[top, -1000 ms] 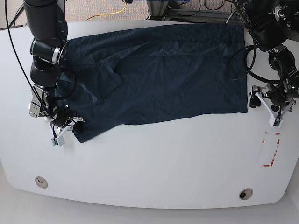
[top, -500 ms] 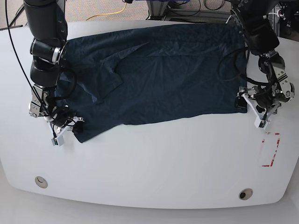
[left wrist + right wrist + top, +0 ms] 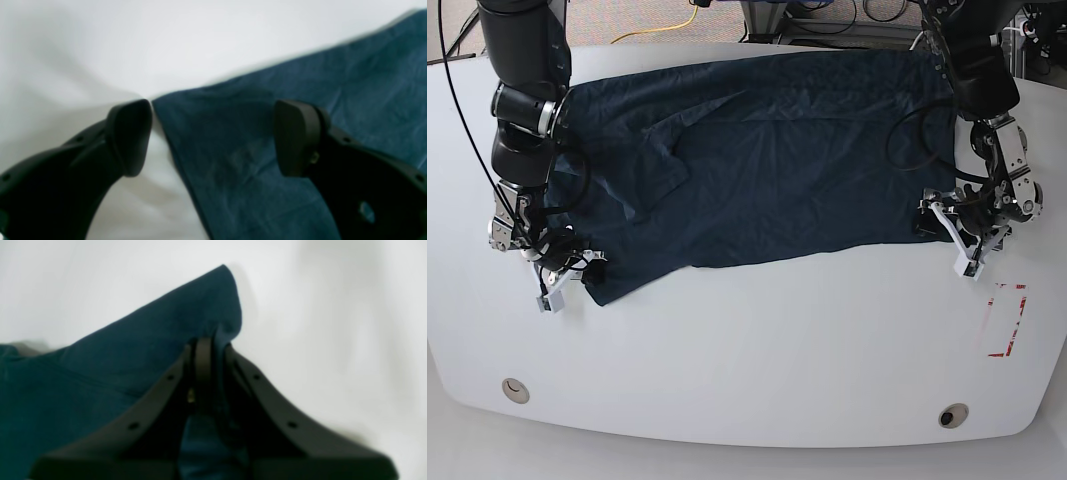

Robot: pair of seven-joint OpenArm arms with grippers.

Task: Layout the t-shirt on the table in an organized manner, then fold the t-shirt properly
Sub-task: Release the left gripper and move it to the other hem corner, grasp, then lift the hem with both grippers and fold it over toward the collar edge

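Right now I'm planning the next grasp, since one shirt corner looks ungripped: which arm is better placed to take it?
Left. The left gripper is open, one finger on the table, the other over the t-shirt, straddling its corner. The right gripper is already shut on the opposite corner.

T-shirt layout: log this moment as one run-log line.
right pincer: shut on dark navy-teal cotton t-shirt corner | left pincer: open, straddling opposite corner | shirt: spread on white table, unfolded
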